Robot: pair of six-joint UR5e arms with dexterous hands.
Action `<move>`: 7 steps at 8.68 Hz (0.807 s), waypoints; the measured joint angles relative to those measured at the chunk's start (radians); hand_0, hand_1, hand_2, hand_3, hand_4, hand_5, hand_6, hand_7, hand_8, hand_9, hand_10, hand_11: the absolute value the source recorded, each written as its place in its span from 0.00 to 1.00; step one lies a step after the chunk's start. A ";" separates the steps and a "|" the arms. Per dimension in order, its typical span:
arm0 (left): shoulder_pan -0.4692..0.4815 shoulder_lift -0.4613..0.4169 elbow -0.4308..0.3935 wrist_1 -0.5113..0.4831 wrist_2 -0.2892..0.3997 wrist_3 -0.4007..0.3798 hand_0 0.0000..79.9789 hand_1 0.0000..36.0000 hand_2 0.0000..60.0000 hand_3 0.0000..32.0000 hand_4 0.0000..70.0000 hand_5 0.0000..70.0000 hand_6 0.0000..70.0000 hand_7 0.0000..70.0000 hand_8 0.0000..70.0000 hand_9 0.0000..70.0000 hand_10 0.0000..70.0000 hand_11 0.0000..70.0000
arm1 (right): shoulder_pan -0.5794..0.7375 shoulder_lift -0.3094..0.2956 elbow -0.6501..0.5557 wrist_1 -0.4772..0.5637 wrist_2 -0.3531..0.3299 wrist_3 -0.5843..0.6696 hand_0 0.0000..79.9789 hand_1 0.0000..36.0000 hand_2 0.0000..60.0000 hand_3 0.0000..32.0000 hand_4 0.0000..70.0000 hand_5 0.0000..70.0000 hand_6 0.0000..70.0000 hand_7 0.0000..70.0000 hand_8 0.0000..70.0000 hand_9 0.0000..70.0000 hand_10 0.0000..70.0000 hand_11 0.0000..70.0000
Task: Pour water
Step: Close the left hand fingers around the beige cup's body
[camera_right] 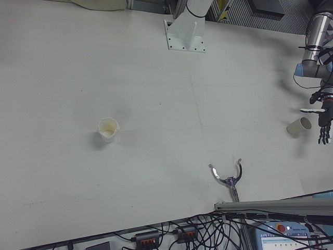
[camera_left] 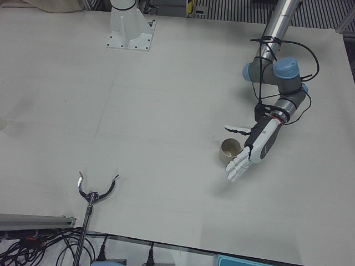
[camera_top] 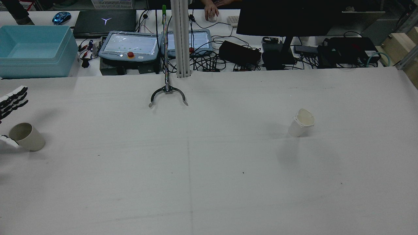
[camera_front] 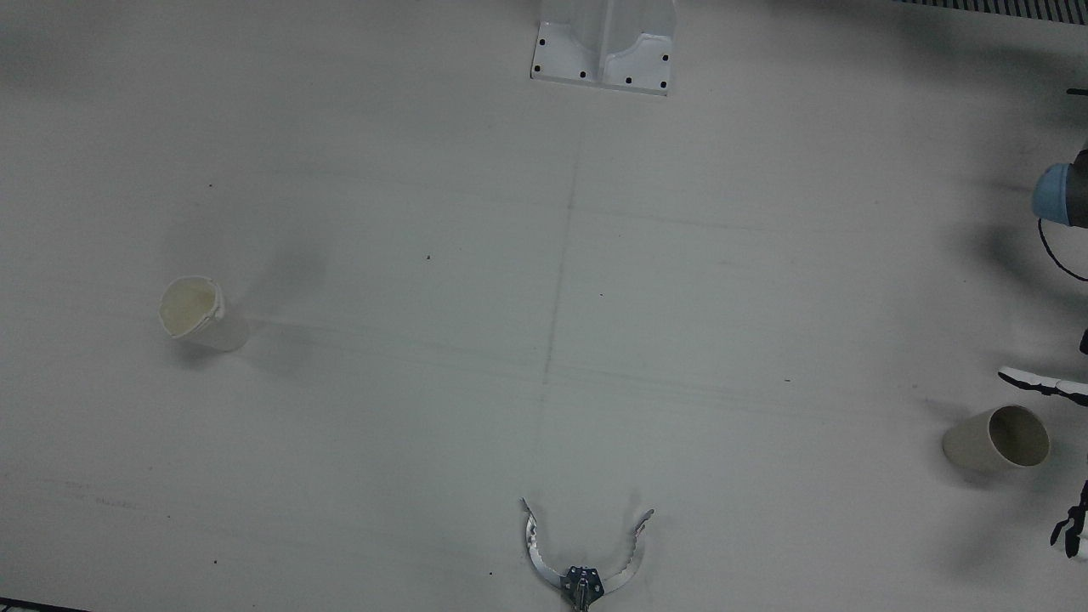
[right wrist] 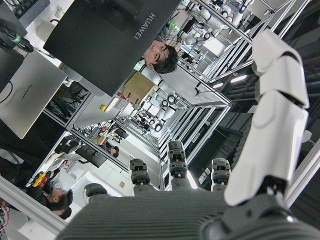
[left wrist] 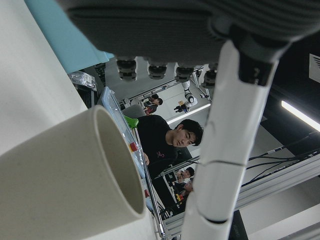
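A beige paper cup (camera_left: 228, 149) stands upright on the table on the robot's left side. My left hand (camera_left: 256, 145) is open right beside it, thumb on the cup's far side and fingers spread on its near side, with gaps showing. The left hand view shows the same cup (left wrist: 65, 175) close under the palm. A white cup with a pouring lip (camera_front: 197, 313) stands alone on the other half of the table, also seen as the white cup (camera_top: 302, 122). My right hand (right wrist: 175, 210) shows only in its own view, open, fingers spread upward, holding nothing.
A metal grabber claw (camera_front: 586, 561) lies at the operators' edge of the table. The arm pedestal (camera_front: 605, 47) stands mid-table at the robot's side. Beyond the table are a blue bin (camera_top: 34, 49), tablets, cables and a monitor.
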 measured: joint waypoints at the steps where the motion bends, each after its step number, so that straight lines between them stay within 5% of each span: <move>1: 0.004 -0.004 0.044 -0.061 -0.007 0.056 1.00 0.58 0.00 0.23 0.21 0.00 0.05 0.04 0.07 0.00 0.04 0.11 | -0.012 0.008 -0.012 0.000 0.000 0.000 0.63 0.53 0.34 0.65 0.05 0.12 0.27 0.21 0.14 0.13 0.00 0.00; 3: 0.010 -0.009 0.118 -0.137 -0.016 0.120 0.99 0.51 0.00 0.25 0.20 0.00 0.04 0.03 0.07 0.00 0.04 0.10 | -0.028 0.012 -0.028 0.000 0.000 0.000 0.63 0.53 0.34 0.66 0.06 0.12 0.28 0.22 0.14 0.13 0.00 0.00; 4: 0.015 -0.009 0.142 -0.154 -0.019 0.134 0.90 0.45 0.00 0.24 0.21 0.00 0.05 0.03 0.07 0.00 0.04 0.10 | -0.033 0.013 -0.034 0.000 0.000 -0.001 0.63 0.53 0.35 0.67 0.06 0.12 0.28 0.22 0.14 0.13 0.00 0.00; 5: 0.026 -0.010 0.156 -0.160 -0.020 0.137 0.97 0.47 0.00 0.19 0.21 0.00 0.06 0.04 0.07 0.00 0.05 0.10 | -0.035 0.013 -0.039 0.000 0.000 -0.001 0.63 0.53 0.34 0.66 0.05 0.12 0.27 0.21 0.14 0.13 0.00 0.00; 6: 0.038 -0.010 0.163 -0.160 -0.018 0.136 0.89 0.43 0.00 0.14 0.22 0.01 0.07 0.05 0.07 0.00 0.05 0.11 | -0.035 0.013 -0.042 0.000 0.000 -0.001 0.63 0.53 0.34 0.66 0.05 0.12 0.28 0.22 0.14 0.13 0.00 0.00; 7: 0.050 -0.012 0.167 -0.157 -0.015 0.134 1.00 0.49 0.00 0.07 0.23 0.07 0.09 0.06 0.07 0.00 0.06 0.13 | -0.034 0.014 -0.042 0.000 0.000 -0.001 0.63 0.53 0.35 0.66 0.05 0.12 0.28 0.22 0.14 0.13 0.00 0.00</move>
